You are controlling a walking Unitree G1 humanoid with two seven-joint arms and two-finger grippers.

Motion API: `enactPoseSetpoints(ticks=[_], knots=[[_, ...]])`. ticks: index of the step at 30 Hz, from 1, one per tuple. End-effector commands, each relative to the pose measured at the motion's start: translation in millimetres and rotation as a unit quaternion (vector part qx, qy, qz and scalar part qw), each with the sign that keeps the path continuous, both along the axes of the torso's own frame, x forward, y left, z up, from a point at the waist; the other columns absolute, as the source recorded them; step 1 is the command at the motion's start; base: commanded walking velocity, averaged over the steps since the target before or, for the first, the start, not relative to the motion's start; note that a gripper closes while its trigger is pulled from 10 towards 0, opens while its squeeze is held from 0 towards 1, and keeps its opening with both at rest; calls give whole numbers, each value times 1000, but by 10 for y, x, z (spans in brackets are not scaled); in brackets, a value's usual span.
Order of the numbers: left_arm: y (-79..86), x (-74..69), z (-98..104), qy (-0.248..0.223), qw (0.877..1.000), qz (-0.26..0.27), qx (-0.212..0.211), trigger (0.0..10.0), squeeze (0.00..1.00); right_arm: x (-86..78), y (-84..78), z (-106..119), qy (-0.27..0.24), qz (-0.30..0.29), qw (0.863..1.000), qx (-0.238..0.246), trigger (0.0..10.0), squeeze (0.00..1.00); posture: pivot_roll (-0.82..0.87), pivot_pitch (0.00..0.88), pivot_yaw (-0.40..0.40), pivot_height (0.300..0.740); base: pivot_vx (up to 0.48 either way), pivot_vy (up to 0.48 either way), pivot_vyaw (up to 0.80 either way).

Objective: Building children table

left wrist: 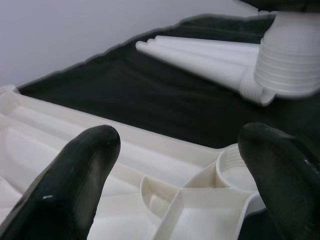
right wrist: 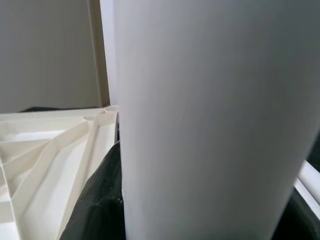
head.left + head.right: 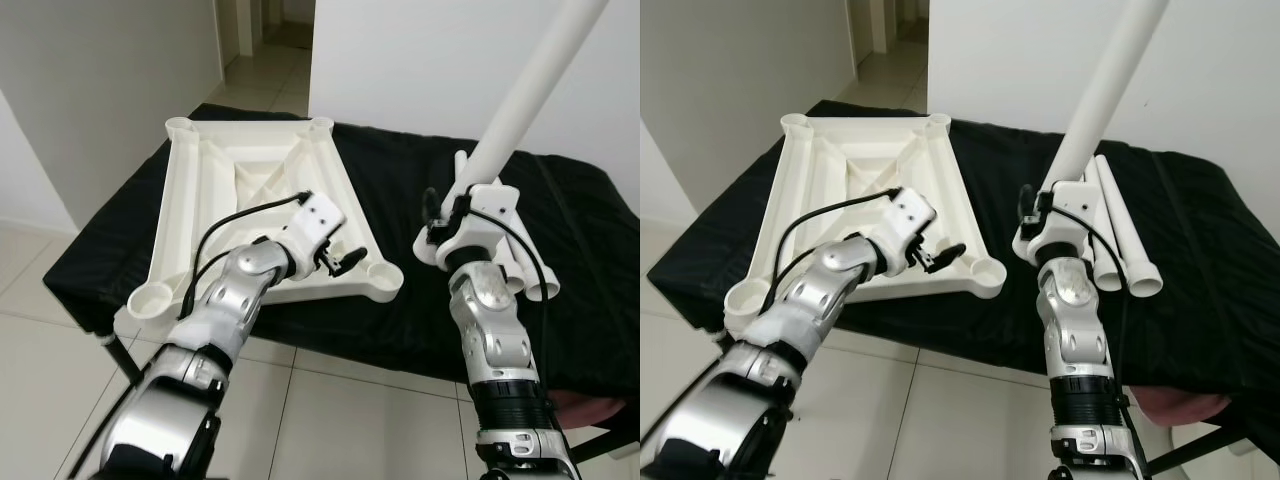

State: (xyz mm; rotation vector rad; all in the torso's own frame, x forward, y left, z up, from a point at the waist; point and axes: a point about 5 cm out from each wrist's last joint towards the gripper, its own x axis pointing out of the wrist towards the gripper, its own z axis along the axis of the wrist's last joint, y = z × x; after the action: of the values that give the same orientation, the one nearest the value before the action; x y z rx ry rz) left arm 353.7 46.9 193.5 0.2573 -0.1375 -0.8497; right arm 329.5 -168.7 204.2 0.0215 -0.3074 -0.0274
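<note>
1. Two silver arms rise from the lower edge of the head views. The left gripper (image 3: 345,262) sits left of centre, its two glossy black fingers (image 1: 70,180) spread apart and grasping nothing, poised just over the tabletop's near right corner.
2. The right gripper (image 3: 1040,215), right of centre, is clenched on one white table leg (image 3: 520,95), a smooth matte tube tilted toward the upper right corner of the frame, its ribbed lower end held up off the cloth.
3. One upturned white plastic tabletop (image 3: 255,205) lies centre-left: ribbed underside, diagonal braces, four round corner sockets (image 3: 381,280).
4. Three more white legs (image 3: 1120,240) lie side by side on the cloth right of centre, behind the right gripper.
5. A black cloth (image 3: 400,190) covers the work surface.
6. Pale glossy floor tiles (image 3: 340,415) lie below; white walls (image 3: 400,60) stand behind.
</note>
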Motion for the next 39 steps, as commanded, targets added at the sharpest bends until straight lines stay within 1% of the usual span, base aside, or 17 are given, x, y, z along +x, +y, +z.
enactPoseSetpoints(ticks=[1, 2, 4, 5, 6, 8, 10, 12, 14, 16, 19, 21, 23, 28, 34, 35, 39], knots=[[94, 60, 36, -12, 993, 113, -37, 10000, 0, -20, -4, 31, -14, -1, 1000, 6, 10000, 0, 6, 0, -49, 740, 0, 0, 0], [174, -5, 109, -18, 990, 120, -76, 10000, 0, -47, 26, 5, -15, -3, 1000, 11, 10000, 0, 8, 0, -51, 740, 0, 0, 0], [174, -5, 109, -18, 990, 120, -76, 10000, 0, -47, 26, 5, -15, -3, 1000, 11, 10000, 0, 8, 0, -51, 740, 0, 0, 0], [264, -64, 168, -22, 985, 128, -109, 10000, 0, -76, 58, -28, -12, -4, 1000, 8, 10000, 0, 12, 0, -59, 740, 0, 0, 0], [264, -64, 168, -22, 985, 128, -109, 10000, 0, -76, 58, -28, -12, -4, 1000, 8, 10000, 0, 12, 0, -59, 740, 0, 0, 0], [462, -109, 232, -27, 977, 157, -141, 10000, 0, -132, 112, -105, -2, -6, 1000, -3, 10000, 0, 16, 0, -66, 740, 0, 0, 0], [462, -109, 232, -27, 977, 157, -141, 10000, 0, -132, 112, -105, -2, -6, 1000, -3, 10000, 0, 16, 0, -66, 740, 0, 0, 0], [531, -150, 248, -29, 974, 170, -145, 10000, 0, -157, 125, -145, 6, -4, 1000, -9, 10000, 0, 16, 0, -73, 740, 0, 0, 0], [610, -224, 203, -21, 966, 198, -167, 10000, 0, -212, 150, -233, 20, 13, 999, -24, 10000, 0, 10, 0, -78, 740, 0, 0, 0], [610, -224, 203, -21, 966, 198, -167, 10000, 0, -212, 150, -233, 20, 13, 999, -24, 10000, 0, 10, 0, -78, 740, 0, 0, 0], [664, -323, 152, -5, 953, 226, -200, 10000, 0, -276, 164, -295, 26, 21, 999, -35, 10000, 0, 10, 0, -88, 740, 0, 0, 0], [663, -344, 145, -1, 951, 229, -209, 10000, 0, -289, 163, -303, 26, 21, 999, -36, 10000, 0, 10, 0, -88, 740, 0, 0, 0], [675, -383, 157, -12, 948, 240, -210, 10000, 0, -306, 163, -318, 29, 20, 999, -39, 10000, 0, 11, 0, -95, 740, 0, 0, 0], [691, -511, 88, 1, 949, 233, -211, 10000, 0, -376, 209, -342, 30, 21, 998, -47, 10000, 0, 12, 0, -101, 740, 0, 0, 0], [682, -558, 75, 3, 951, 232, -203, 10000, 0, -407, 219, -312, 21, 19, 998, -49, 10000, 0, 11, 0, -101, 740, 0, 0, 0], [657, -604, 67, 8, 953, 226, -201, 10000, 0, -444, 231, -297, 12, 24, 999, -45, 10000, 0, 6, 0, -97, 740, 0, 0, 0], [632, -618, 57, 13, 955, 218, -200, 10000, 0, -492, 252, -262, -10, 33, 999, -27, 10000, 0, 5, 0, -97, 740, 0, 0, 0]])
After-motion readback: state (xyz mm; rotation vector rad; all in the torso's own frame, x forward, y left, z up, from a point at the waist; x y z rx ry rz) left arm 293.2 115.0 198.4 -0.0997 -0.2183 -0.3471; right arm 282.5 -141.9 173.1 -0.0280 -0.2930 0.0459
